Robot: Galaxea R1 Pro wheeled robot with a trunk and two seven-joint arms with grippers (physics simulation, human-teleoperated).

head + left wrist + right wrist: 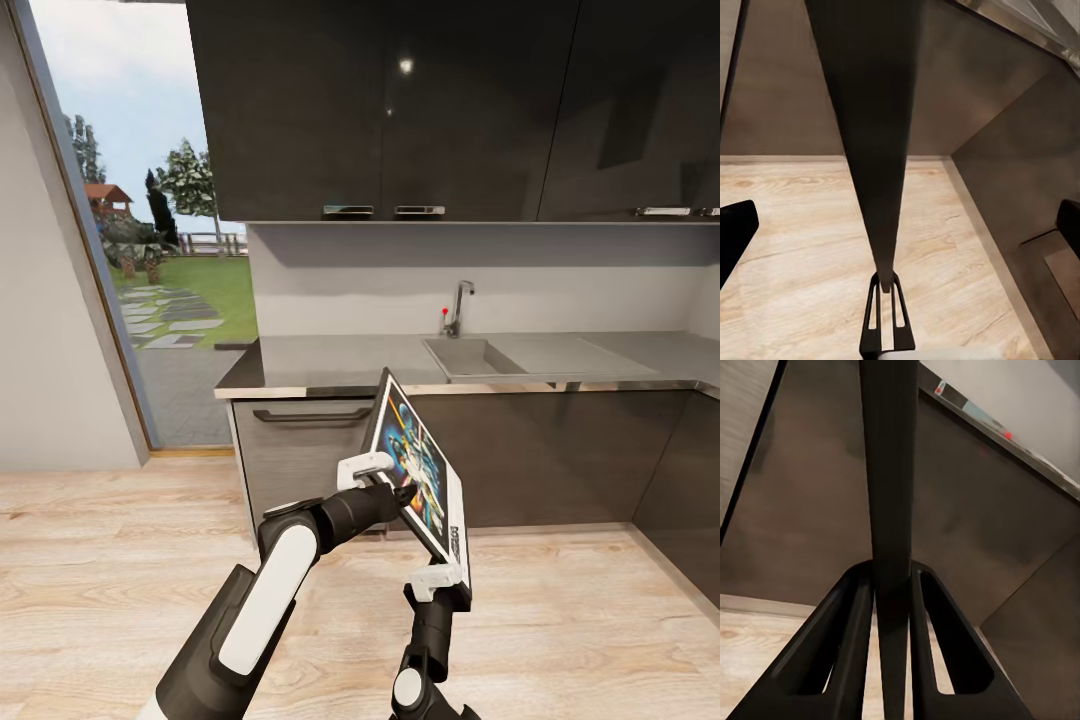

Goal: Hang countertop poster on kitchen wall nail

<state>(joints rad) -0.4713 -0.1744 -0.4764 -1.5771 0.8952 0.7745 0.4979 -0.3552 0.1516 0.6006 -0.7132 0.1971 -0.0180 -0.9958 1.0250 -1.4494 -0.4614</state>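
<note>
Item: 1 poster (420, 470), off the table (330, 365), tilted, long axis running up-left to down-right. Left pincer (400, 492) open around its near long edge; right pincer (452, 592) clenched on its lower corner.

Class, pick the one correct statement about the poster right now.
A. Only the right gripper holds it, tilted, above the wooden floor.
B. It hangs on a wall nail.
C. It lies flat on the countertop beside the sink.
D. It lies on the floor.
A: only the right gripper clamps an edge of the tilted poster, in front of the countertop.
</note>
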